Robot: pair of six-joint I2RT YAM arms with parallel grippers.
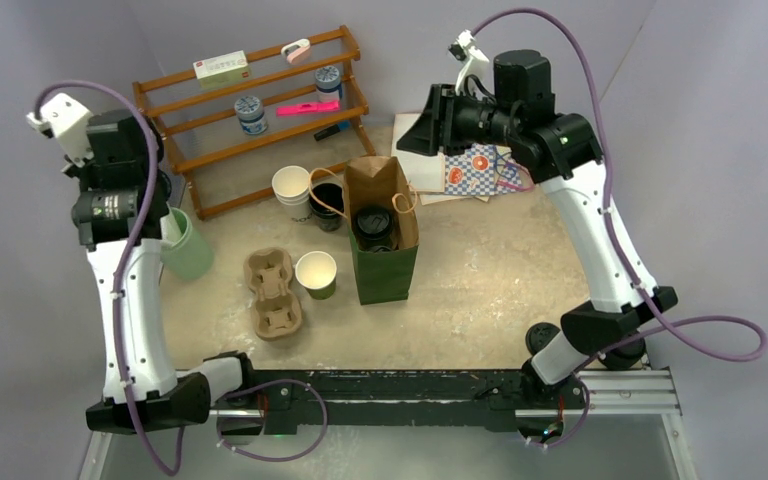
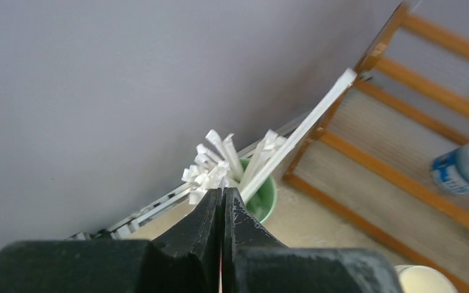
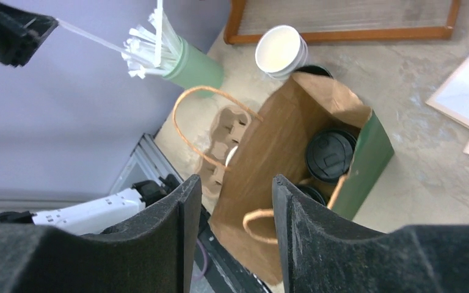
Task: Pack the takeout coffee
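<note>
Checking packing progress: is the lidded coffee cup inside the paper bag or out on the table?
In: the lidded coffee stands upright inside the open paper bag, its black lid visible from above.

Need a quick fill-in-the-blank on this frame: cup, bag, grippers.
The black-lidded coffee cup stands inside the paper ___.
The left gripper is shut on a white ___.
The right gripper is ___ and holds nothing.
Missing words: bag; straw; open.
</note>
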